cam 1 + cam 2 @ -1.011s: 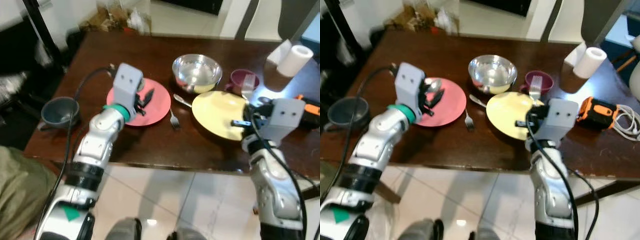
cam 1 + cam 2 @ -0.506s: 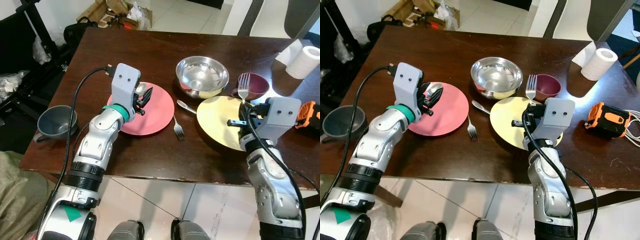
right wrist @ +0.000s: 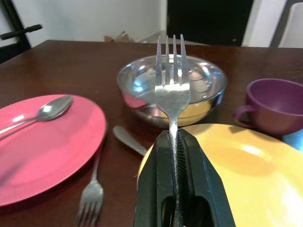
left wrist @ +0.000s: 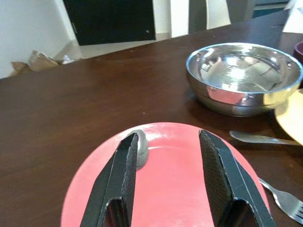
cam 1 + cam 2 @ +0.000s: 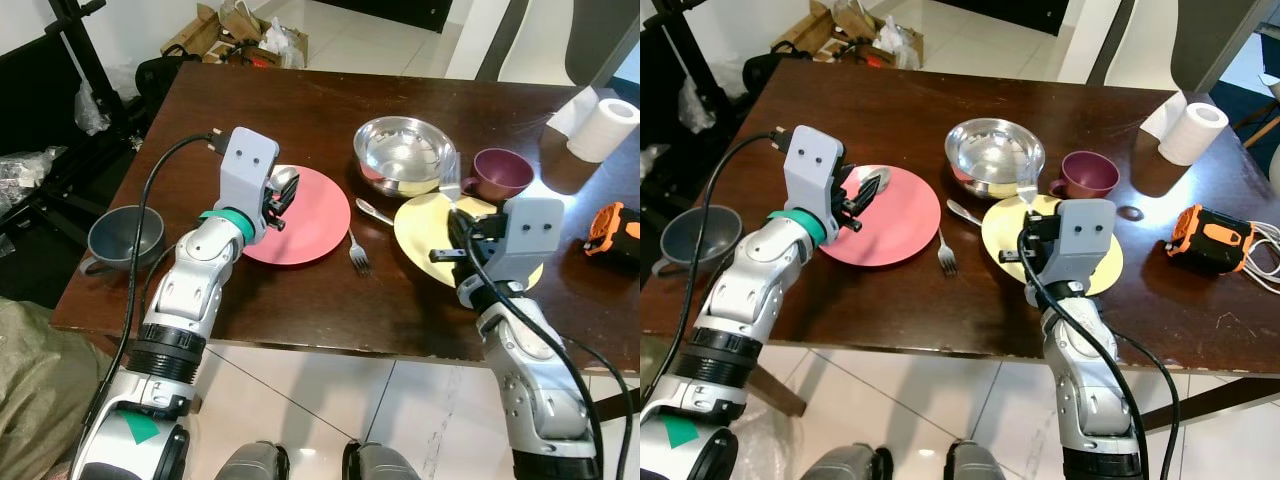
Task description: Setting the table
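Right end effector point(image 3: 176, 208) pinches fork point(image 3: 173, 85) by the handle, tines up, over yellow plate point(image 5: 425, 220). Light, stiff, slick steel: may pivot; hold mid-handle. Left end effector point(image 4: 170, 165) spread over red plate point(image 4: 175, 189).

Bare dark wooden table point(image 5: 260, 110) lies open at twelve o'clock; shiny steel bowl point(image 5: 404, 153) and maroon cup point(image 5: 502, 172) crowd two o'clock.
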Motion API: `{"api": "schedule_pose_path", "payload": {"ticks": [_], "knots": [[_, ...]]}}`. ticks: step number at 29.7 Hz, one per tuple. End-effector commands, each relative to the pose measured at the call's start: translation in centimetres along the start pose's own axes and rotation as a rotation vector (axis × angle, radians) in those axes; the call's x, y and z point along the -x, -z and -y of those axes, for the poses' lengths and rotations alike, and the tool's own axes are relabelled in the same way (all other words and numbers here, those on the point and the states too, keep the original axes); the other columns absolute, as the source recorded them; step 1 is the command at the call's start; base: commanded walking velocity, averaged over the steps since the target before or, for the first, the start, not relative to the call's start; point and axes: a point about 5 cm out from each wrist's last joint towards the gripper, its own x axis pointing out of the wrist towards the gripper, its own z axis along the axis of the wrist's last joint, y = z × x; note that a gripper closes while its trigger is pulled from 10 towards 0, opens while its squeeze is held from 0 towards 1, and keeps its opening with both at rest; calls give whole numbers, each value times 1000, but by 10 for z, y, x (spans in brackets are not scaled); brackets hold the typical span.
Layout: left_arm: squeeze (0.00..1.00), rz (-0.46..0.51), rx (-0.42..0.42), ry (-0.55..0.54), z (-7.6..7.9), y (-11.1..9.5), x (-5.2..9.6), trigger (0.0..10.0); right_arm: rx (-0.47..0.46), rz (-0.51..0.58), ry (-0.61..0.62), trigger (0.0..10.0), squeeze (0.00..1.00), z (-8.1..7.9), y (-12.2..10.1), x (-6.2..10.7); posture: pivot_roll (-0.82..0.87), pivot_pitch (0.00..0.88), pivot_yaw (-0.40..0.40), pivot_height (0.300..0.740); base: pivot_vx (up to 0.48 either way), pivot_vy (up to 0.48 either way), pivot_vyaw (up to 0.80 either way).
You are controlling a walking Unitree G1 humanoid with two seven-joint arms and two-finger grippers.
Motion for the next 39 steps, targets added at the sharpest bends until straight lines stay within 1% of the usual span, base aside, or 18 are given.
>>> {"api": "schedule_pose_path", "payload": {"ticks": [1, 4, 7, 9, 11, 13, 14, 15, 16, 18, 19, 22, 27, 29, 31, 33, 35, 39], "knots": [[0, 0, -26, -34, -6, 2, 2, 10000, 5, -7, -48, 10000, 0, -8, 0, 1, 54, 0, 44, 740, 0, 0, 0], [0, 5, -70, -37, -15, 0, 2, 10000, 6, -14, -117, 10000, 0, -19, 0, -2, 55, 5, 52, 740, 0, 0, 0], [0, 37, -197, 89, -21, -16, -1, 10000, 16, -17, -198, 10000, 0, -29, -4, -9, 63, 22, 59, 740, 0, 0, 0], [0, 44, -210, 112, -20, -19, -1, 10000, 16, -16, -204, 10000, 0, -29, -5, -10, 63, 22, 59, 740, 0, 0, 0], [0, 70, -209, 255, -9, -30, 0, 10000, 32, -13, -224, 10000, 0, -28, -9, -12, 66, 27, 57, 740, 0, 0, 0], [0, 70, -209, 255, -9, -30, 0, 10000, 32, -13, -224, 10000, 0, -28, -9, -12, 66, 27, 57, 740, 0, 0, 0], [0, 86, -208, 344, -1, -36, 0, 10000, 55, -13, -213, 10000, 0, -22, -11, -13, 68, 25, 61, 740, 0, 0, 0], [0, 101, -205, 410, 7, -42, -1, 10000, 106, -34, -133, 10000, 0, -6, -12, -13, 61, 21, 68, 740, 0, 0, 0], [0, 101, -205, 410, 7, -42, -1, 10000, 106, -34, -133, 10000, 0, -6, -12, -13, 61, 21, 68, 740, 0, 0, 0], [0, 120, -190, 458, 20, -47, -4, 10000, 183, -30, 91, 10000, 0, 34, -19, -6, 46, 24, 85, 740, 0, 0, 0], [0, 120, -190, 458, 20, -47, -4, 10000, 183, -30, 91, 10000, 0, 34, -19, -6, 46, 24, 85, 740, 0, 0, 0], [0, 116, -176, 478, 30, -42, -4, 10000, 204, 15, 305, 10000, 0, 71, -29, 10, 29, 28, 101, 740, 0, 0, 0], [0, 110, -177, 498, 34, -39, -3, 10000, 186, 4, 349, 10000, 0, 83, -27, 18, 24, 25, 108, 740, 0, 0, 0], [0, 109, -178, 507, 36, -38, -3, 10000, 153, -22, 316, 10000, 0, 85, -21, 20, 23, 23, 111, 740, 0, 0, 0], [0, 115, -169, 518, 40, -40, -5, 10000, 105, -98, 222, 10000, 0, 84, -3, 21, 34, 18, 110, 740, 0, 0, 0], [0, 115, -169, 518, 40, -40, -5, 10000, 105, -98, 222, 10000, 0, 84, -3, 21, 34, 18, 110, 740, 0, 0, 0], [0, 116, -156, 520, 44, -40, -4, 10000, 104, -170, 235, 10000, 0, 94, 14, 18, 44, 14, 108, 740, 0, 0, 0], [0, 99, -147, 513, 45, -34, 0, 10000, 120, -219, 266, 10000, 0, 110, 26, 11, 54, 7, 106, 740, 0, 0, 0]]}}
